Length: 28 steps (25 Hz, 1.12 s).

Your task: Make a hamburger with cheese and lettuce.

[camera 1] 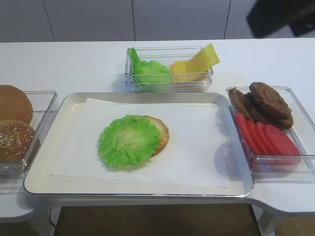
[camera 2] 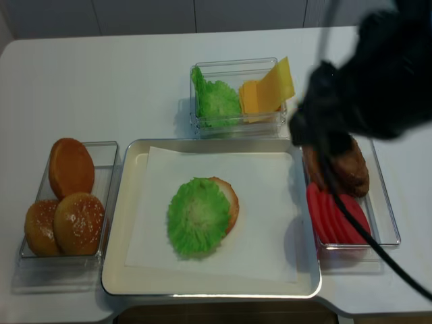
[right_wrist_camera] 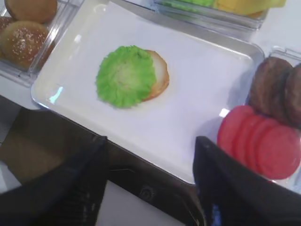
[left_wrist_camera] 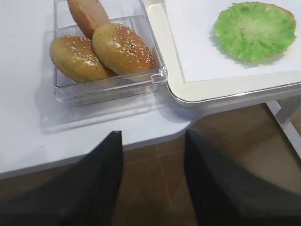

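Lettuce (camera 1: 129, 140) already sits on the bun half (camera 1: 161, 133), center of the tray (camera 1: 44, 167), offset toward frame left; cheese (camera 1: 197, 64) waits in the top-center box w/ spare leaves. Both tools are spread apart and empty: left tool (left_wrist_camera: 153, 183) bottom of its view, right tool (right_wrist_camera: 150, 179) likewise. Next step is prob. the cheese: reach to the box, pinch one slice, lay it on the leaf.

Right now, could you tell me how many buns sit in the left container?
3: a plain bun at the back, two sesame buns in front; others may be hidden beneath.
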Available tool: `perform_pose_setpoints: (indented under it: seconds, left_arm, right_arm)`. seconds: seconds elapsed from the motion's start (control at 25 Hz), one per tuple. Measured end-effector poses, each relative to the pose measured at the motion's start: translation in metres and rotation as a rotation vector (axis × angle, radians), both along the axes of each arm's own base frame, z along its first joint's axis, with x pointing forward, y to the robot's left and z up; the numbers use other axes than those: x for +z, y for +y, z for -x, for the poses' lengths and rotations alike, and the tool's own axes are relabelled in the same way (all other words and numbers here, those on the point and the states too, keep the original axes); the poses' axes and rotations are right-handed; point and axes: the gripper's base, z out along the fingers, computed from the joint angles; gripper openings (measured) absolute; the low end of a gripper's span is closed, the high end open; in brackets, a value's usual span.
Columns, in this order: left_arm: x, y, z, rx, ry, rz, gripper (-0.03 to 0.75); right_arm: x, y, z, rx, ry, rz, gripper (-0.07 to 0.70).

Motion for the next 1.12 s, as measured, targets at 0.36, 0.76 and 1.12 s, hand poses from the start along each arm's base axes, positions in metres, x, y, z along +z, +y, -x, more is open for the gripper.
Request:
perform_pose_setpoints:
  seconds: [0.36,0.76,1.12]
  left_arm:
    - [0.000,0.000,0.000,0.000,0.000,0.000,0.324]
    - [0.000,0.000,0.000,0.000,0.000,0.000,0.324]
    - [0.000,0.000,0.000,0.000,0.000,0.000,0.324]
  right_arm:
    - [-0.016,-0.060,0.069,-0.003,-0.075,-0.055,0.444]
    - [-0.074,-0.108,0.096,-0.090,-0.178,0.118,0.444]
    - [-0.106,-0.134,0.120,-0.257,-0.215,0.128,0.444]
